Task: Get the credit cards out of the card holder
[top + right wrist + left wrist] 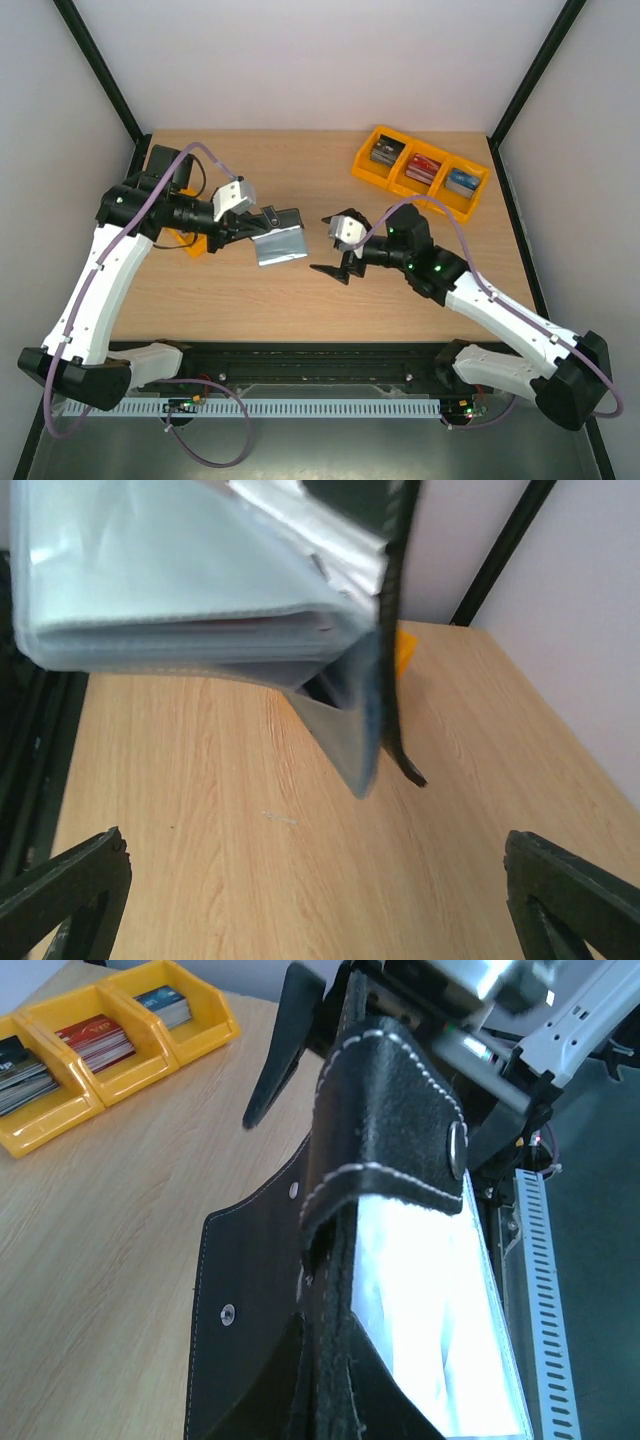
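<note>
The black card holder (279, 238) hangs open above the middle of the table, and my left gripper (250, 228) is shut on its leather edge. In the left wrist view the snap tab and stitched flap (380, 1130) rise in front of the jaws, with the shiny clear pocket (430, 1300) to their right. My right gripper (329, 244) stands open just right of the holder, apart from it. Its wrist view shows the grey-blue pocket stack (180, 590) hanging above the gripper (320, 900), whose fingers (70, 890) are spread wide. The credit cards are in the yellow trays at the back right.
A row of three yellow trays (420, 170) with stacks of cards sits at the back right, also seen in the left wrist view as yellow trays (100, 1050). Another yellow tray (190, 243) lies under the left arm. The bare wooden table (250, 830) is below the holder.
</note>
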`<state>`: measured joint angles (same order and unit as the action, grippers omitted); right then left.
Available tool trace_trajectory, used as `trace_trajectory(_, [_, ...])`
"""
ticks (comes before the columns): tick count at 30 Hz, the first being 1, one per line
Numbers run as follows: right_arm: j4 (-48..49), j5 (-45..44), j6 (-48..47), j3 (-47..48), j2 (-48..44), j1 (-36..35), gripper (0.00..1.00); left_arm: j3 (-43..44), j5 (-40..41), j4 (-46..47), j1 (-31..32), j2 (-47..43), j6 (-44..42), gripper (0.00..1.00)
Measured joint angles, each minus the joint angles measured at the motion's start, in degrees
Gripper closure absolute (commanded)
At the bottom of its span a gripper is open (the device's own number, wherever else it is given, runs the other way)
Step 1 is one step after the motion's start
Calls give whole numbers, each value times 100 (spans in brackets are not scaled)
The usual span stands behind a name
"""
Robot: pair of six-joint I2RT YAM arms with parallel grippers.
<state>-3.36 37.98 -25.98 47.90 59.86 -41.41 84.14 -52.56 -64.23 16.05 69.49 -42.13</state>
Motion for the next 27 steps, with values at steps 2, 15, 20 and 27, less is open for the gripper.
trace_trajectory(2, [162, -195, -254, -81, 87, -175, 1, 2, -61, -13, 0, -17, 20, 98])
trace_trajectory(15, [1443, -162, -378, 363, 745, -522, 1, 2, -348, -129, 0, -94, 24, 98])
trace_trajectory(20, [1746, 35, -101, 542, 787, -625, 5, -22, -407, -136, 0, -96, 15, 98])
trace_trajectory(27, [1915, 293, 330, 686, 1008, -636, 70, -61, -439, -149, 2, -118, 9, 98])
